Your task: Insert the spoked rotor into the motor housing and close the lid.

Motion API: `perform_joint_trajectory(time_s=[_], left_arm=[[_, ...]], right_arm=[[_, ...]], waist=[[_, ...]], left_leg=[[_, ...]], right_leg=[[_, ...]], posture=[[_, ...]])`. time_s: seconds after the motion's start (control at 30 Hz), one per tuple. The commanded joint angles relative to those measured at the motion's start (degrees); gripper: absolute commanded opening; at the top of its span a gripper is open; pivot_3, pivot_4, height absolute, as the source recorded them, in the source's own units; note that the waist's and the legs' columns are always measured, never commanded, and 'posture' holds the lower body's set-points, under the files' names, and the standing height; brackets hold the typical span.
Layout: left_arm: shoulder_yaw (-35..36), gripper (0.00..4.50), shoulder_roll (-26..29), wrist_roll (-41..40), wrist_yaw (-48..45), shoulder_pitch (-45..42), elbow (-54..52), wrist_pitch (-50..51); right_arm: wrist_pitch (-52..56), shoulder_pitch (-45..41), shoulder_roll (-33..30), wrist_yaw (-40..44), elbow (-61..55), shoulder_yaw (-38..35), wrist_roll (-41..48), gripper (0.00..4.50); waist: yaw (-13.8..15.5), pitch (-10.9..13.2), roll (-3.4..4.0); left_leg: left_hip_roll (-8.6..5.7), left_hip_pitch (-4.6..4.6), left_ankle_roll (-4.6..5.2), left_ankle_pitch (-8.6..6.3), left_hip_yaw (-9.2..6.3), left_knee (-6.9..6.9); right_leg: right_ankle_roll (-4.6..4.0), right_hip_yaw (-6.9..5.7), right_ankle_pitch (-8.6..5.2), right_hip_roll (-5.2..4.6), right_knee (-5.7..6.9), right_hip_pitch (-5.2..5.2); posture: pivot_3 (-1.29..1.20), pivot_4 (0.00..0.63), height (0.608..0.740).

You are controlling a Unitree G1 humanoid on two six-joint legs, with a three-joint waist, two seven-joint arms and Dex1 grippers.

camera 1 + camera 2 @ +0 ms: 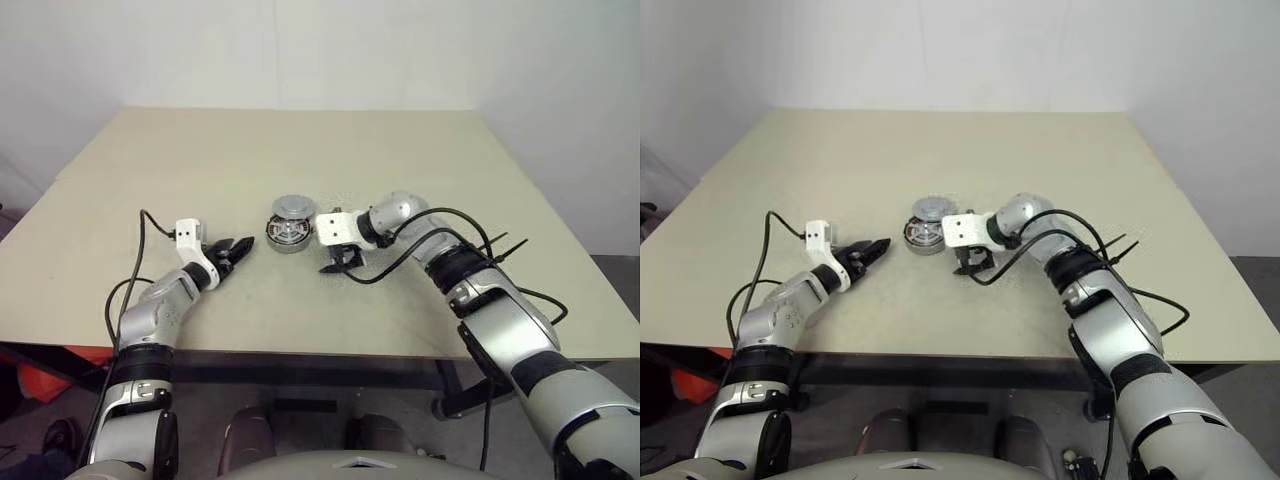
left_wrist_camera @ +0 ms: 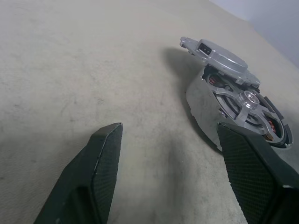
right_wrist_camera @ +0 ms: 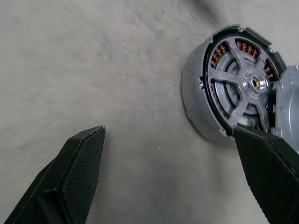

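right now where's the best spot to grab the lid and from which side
Take the lid by its thin outer edge on the far side, away from the motor housing. It appears to rest tilted, its near edge propped on the housing's rim behind the seated spoked rotor, so the far edge looks free of the rotor. The open right tool sits closest.

Even, diffuse overhead lighting; soft shadows beneath the motor housing point(image 2: 205, 109) on the table point(image 1: 300, 150); wrist views slightly soft, fingers point(image 3: 77, 177) blurred nearest the lens.

My jaws are standing apart over the tabletop point(image 2: 70, 70); rotor point(image 2: 247, 105) is sitting in housing point(image 2: 205, 109), lid point(image 2: 219, 56) touching behind.
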Motion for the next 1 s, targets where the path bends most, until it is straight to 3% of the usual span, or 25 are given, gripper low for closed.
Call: perform_joint_trajectory(time_s=[0.03, 0.37, 0.7, 0.83, 1.0], left_arm=[[0.58, 3.38, 0.31, -0.81, 0.11, 0.8, -2.32, -0.4], [1.12, 3.38, 0.92, -1.3, 0.85, 2.4, -4.11, 0.11], [1.07, 3.38, 0.89, -1.41, 1.43, 2.62, -3.92, 0.04], [0.99, 3.38, 0.85, -1.46, 1.52, 2.67, -3.93, 0.16], [0.72, 3.38, 0.52, -1.45, 1.7, 2.94, -4.17, 0.29]], right_arm=[[-2.61, -3.41, 1.75, -3.86, 2.84, 0.15, -1.55, 4.49], [-6.27, -5.12, 4.81, -6.06, 12.13, 1.54, -4.38, 4.49], [-8.37, -5.7, 6.14, -5.17, 13.84, 1.59, -4.89, 4.49], [-8.9, -6.23, 6.38, -3.95, 14.4, 2.15, -5.63, 3.56], [-9.64, -10.04, 6.71, -1.99, 16.8, 2.22, -6.24, 3.56]], waist=[[-0.27, 0.0, 0.0], [-0.74, 0.0, 0.0], [-0.81, -0.01, 0.01], [-0.84, -0.01, 0.01], [-0.82, 0.0, 0.01]], left_leg=[[0.0, -0.01, 0.01, -0.01, 0.0, 0.0], [0.0, -0.01, 0.09, -0.05, 0.0, 0.0], [0.0, 0.12, 0.06, -0.04, 0.0, 0.0], [0.01, 0.14, 0.06, -0.04, 0.0, 0.0], [0.01, 0.13, 0.07, -0.04, 0.01, 0.01]], right_leg=[[0.0, 0.0, 0.0, -0.01, -0.01, 0.0], [-0.02, 0.0, 0.0, 0.0, -0.03, 0.01], [-0.02, 0.03, 0.0, 0.0, 0.05, 0.07], [-0.02, 0.04, 0.0, 0.0, 0.06, 0.07], [-0.03, 0.04, -0.01, 0.0, 0.07, 0.06]], posture=[[0.0, 0.0, 0.74], [0.0, 0.0, 0.74], [0.0, 0.0, 0.74], [0.0, 0.0, 0.74], [0.0, 0.0, 0.74]])
